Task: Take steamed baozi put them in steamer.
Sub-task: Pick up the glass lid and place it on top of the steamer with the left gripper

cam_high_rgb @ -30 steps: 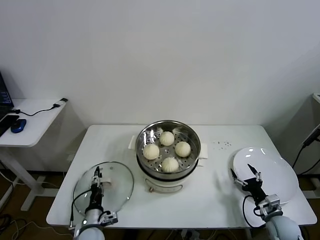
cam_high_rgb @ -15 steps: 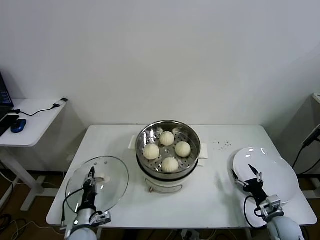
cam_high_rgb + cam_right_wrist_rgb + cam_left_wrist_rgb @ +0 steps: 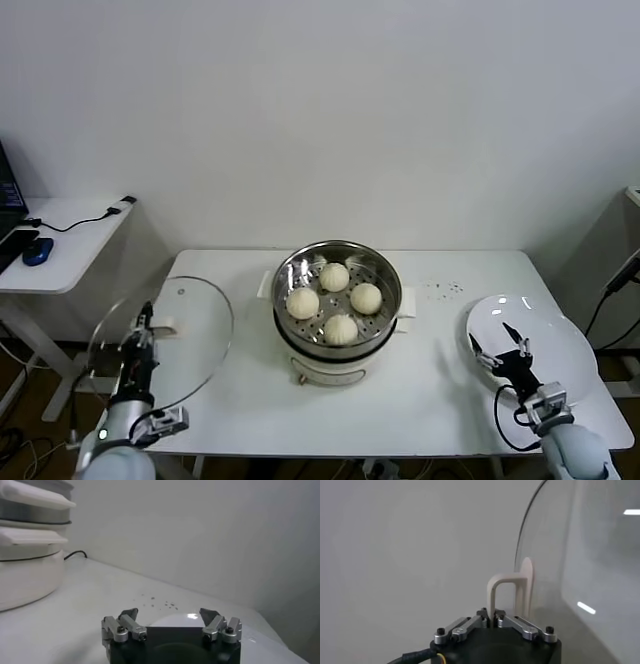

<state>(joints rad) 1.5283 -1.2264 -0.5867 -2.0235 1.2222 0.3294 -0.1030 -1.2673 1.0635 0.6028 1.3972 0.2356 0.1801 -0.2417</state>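
1. Head view: White wall rises behind a white table (image 3: 250,420) on which the steamer (image 3: 336,300) stands at the middle, four steamed baozi (image 3: 340,300) already lying apart from one another on its perforated floor. The left gripper (image 3: 140,335) is at the table's left front edge with the glass lid (image 3: 165,340) raised and tilted off the surface, partly overhanging the edge. The right gripper (image 3: 508,350) hovers over the bare white plate (image 3: 545,340) at the far right, well apart from the steamer. A side desk (image 3: 60,240) with a blue mouse (image 3: 36,252) stands beyond the left edge.

2. Left wrist view: the left gripper's jaws are pinched tight on the lid's thin white handle (image 3: 507,592), with the glass standing nearly edge-on beside it. The risk, as I judge it: the hold is narrow on a wide, heavy disc, so the lid could swivel in the fingers or slip, and it hangs where a drop would miss the table.

3. Right wrist view: the right gripper (image 3: 170,617) has its jaws spread wide with nothing between them, the plate's rim (image 3: 175,620) just beyond and the steamer's cream body (image 3: 27,575) off to one side. If the lid swings in low, its rim could strike the basket edge or press a bun.
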